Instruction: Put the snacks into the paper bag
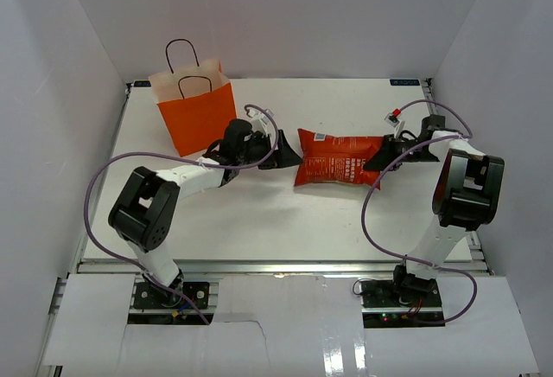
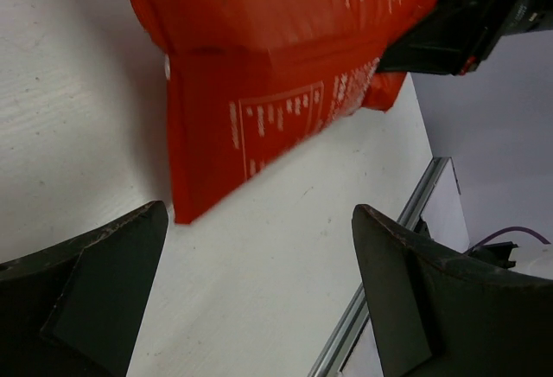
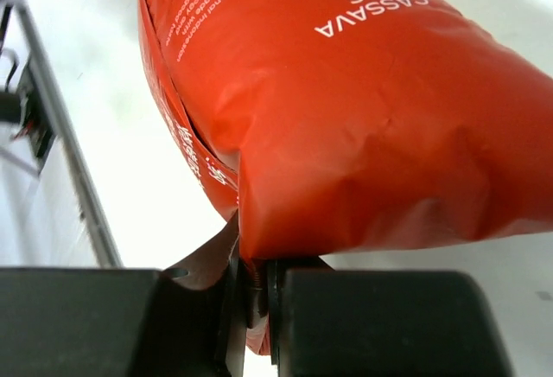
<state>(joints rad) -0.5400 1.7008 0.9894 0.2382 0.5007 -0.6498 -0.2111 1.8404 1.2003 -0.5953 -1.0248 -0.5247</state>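
Right gripper (image 3: 255, 299) up close, clamped tight on the end seam of the cassava chips bag (image 3: 346, 109). Our left gripper (image 2: 259, 290) gapes wide, the bag's other end just ahead of it. We should close squarely there, then carry it level toward the orange paper bag (image 1: 197, 113) standing behind that left gripper.

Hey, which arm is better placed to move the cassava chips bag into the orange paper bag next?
Left, probably. The right end effector is shut on an edge of the cassava chips bag; the left end effector is open, holding nothing, though nearer the paper bag.
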